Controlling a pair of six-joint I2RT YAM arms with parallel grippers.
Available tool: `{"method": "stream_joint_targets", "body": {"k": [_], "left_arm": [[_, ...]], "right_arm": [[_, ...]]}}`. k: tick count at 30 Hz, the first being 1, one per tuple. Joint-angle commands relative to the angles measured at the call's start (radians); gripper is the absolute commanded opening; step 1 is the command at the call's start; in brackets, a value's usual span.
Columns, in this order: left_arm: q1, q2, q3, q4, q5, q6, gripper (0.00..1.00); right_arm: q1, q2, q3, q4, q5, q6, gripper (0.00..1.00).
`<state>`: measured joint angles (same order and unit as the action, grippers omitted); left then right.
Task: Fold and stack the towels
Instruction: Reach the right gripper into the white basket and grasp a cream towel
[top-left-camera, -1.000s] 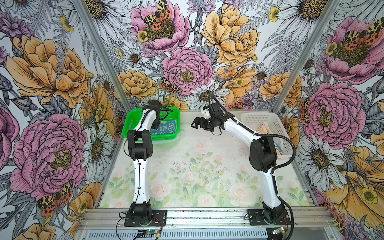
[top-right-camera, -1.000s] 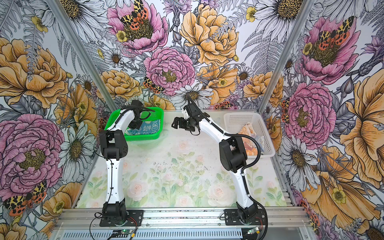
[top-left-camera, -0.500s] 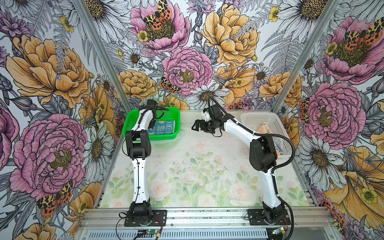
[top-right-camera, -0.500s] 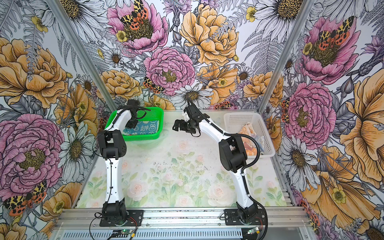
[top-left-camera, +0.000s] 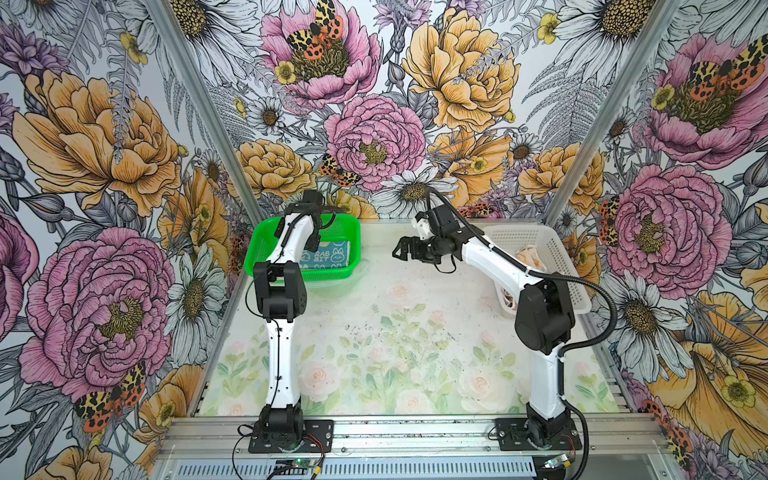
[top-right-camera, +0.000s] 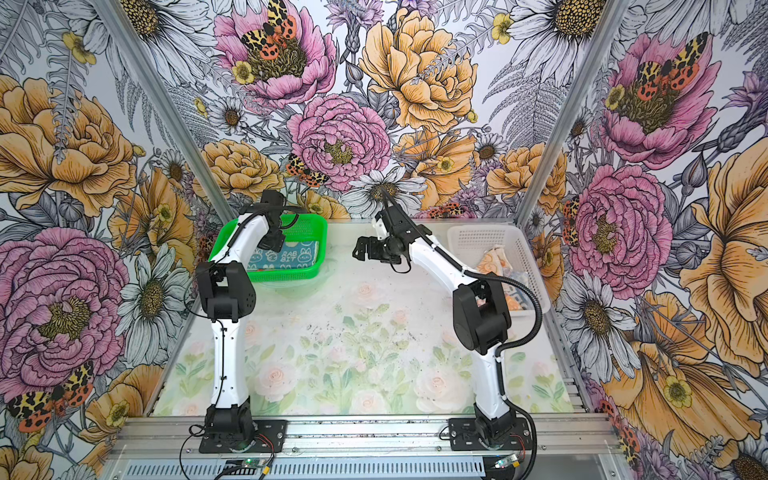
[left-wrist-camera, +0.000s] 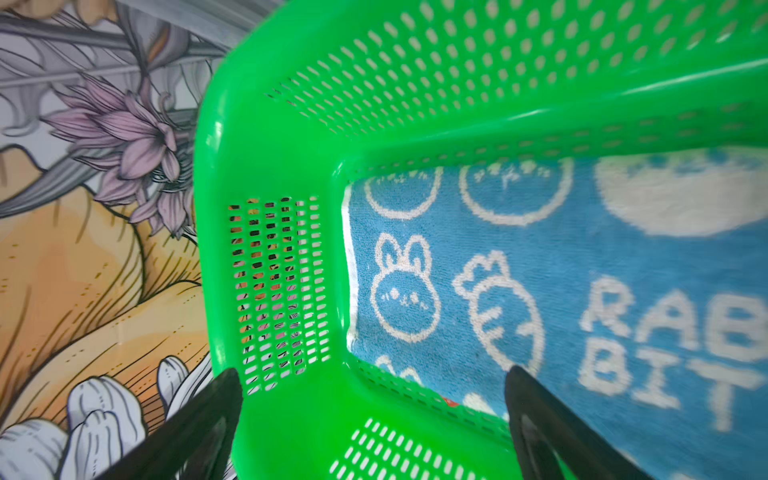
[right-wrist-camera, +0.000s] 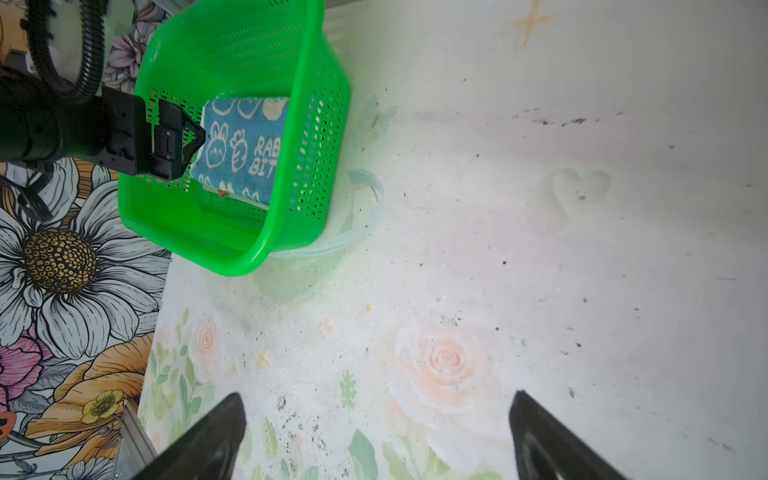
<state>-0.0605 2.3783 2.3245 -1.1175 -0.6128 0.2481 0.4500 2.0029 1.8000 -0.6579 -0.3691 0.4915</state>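
Observation:
A folded blue towel with white bunnies and "RABBIT" lettering lies flat in the green basket. A sliver of orange cloth peeks out under it. My left gripper hangs open and empty over the basket's corner, one finger outside the wall and one above the blue towel. My right gripper is open and empty above the bare table, right of the green basket. Crumpled cream and orange towels lie in the white basket.
The white mesh basket stands at the back right, partly hidden by my right arm. The green basket sits in the back left corner against the floral walls. A faint clear ring lies on the table beside it.
My left gripper has opened and let go of the blue towel in the green basket, then drawn back toward the basket's rear corner. The right gripper has barely moved.

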Motion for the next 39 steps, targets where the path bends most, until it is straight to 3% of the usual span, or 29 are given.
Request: {"method": "stream_joint_targets", "body": {"k": [1, 9, 17, 23, 26, 30, 32, 35, 39], "left_arm": [[-0.062, -0.118, 0.023, 0.019, -0.002, -0.045, 0.99], [-0.287, -0.212, 0.027, 0.043, -0.104, -0.004, 0.99], [-0.559, -0.164, 0.112, 0.108, -0.139, 0.089, 0.99], [-0.753, -0.037, 0.283, 0.141, -0.148, 0.158, 0.99], [-0.830, 0.001, 0.294, 0.206, -0.160, 0.216, 0.99], [-0.899, 0.045, 0.303, 0.269, -0.151, 0.223, 0.99], [-0.928, 0.069, 0.307, 0.313, -0.209, 0.225, 0.99], [-0.960, 0.098, 0.316, 0.338, -0.247, 0.251, 0.99], [-0.970, 0.079, 0.294, 0.340, -0.237, 0.211, 0.99]], "right_arm": [[-0.069, -0.142, -0.038, -0.041, 0.072, -0.050, 0.99], [-0.285, -0.364, -0.213, -0.126, 0.238, -0.067, 0.99], [-0.528, -0.497, -0.474, -0.129, 0.345, -0.030, 0.99], [-0.587, -0.573, -0.615, -0.125, 0.400, -0.008, 0.99], [-0.595, -0.587, -0.662, -0.125, 0.401, -0.016, 0.96], [-0.608, -0.563, -0.704, -0.103, 0.381, -0.024, 0.85], [-0.609, -0.551, -0.706, -0.094, 0.371, -0.023, 0.77], [-0.609, -0.543, -0.701, -0.085, 0.372, -0.025, 0.61], [-0.609, -0.530, -0.696, -0.076, 0.356, -0.022, 0.31]]}}
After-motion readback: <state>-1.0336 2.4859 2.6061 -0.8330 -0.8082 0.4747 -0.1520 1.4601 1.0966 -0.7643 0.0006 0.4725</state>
